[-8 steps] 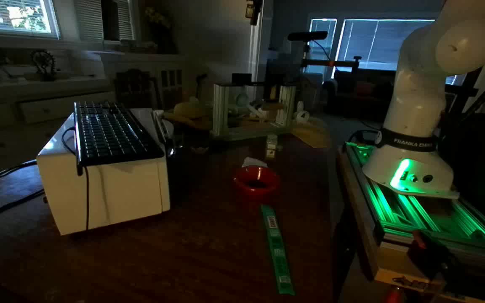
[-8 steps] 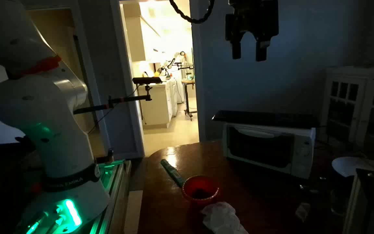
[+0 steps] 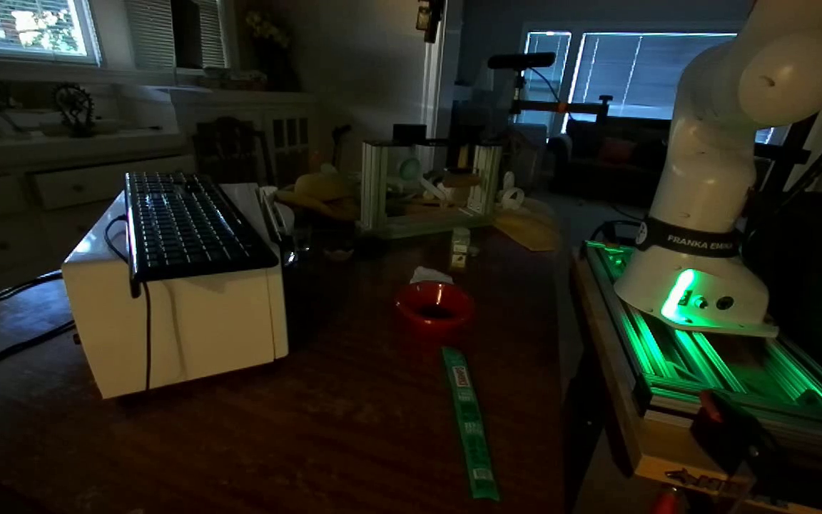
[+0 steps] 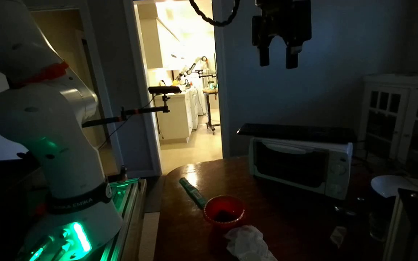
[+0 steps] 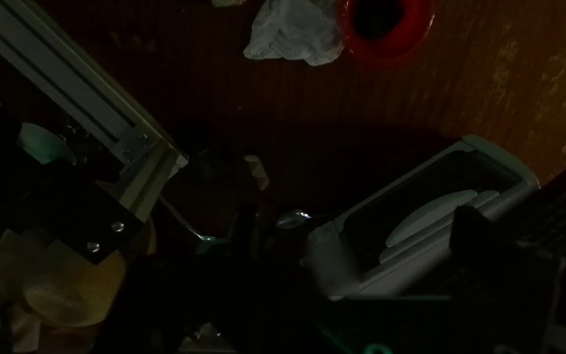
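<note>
While the claw (image 4: 278, 66) hangs dim, spread wide, empty, toaster oven (image 5: 423, 219) partly hidden in wrist view

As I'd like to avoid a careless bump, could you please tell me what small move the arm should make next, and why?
I would probably ease the open end effector down slightly, clear of the keyboard that lies on the toaster oven: in an exterior view it hangs higher than both, gripping nothing, and the wrist view is dim, so a slow descent seems safest.
</note>
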Controlling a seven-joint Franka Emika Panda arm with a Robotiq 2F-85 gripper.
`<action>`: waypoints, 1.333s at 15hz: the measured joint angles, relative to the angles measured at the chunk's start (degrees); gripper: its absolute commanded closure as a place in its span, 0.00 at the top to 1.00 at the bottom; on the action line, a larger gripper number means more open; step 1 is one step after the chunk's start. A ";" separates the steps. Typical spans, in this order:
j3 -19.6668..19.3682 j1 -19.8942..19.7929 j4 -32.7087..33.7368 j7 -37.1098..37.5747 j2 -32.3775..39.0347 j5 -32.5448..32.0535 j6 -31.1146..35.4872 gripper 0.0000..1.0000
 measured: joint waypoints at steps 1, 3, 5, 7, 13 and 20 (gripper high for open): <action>0.15 -0.13 0.00 0.00 0.00 0.00 0.00 1.00; 0.61 -0.98 0.00 1.20 0.27 -0.22 1.25 1.00; 0.83 -2.33 0.02 3.54 1.33 -0.74 3.46 1.00; 0.80 -4.06 0.15 6.44 3.32 -1.18 5.81 1.00; 0.27 -8.77 2.50 14.14 11.93 -1.37 10.76 1.00; -1.25 -12.72 11.74 23.13 24.11 -1.37 10.93 1.00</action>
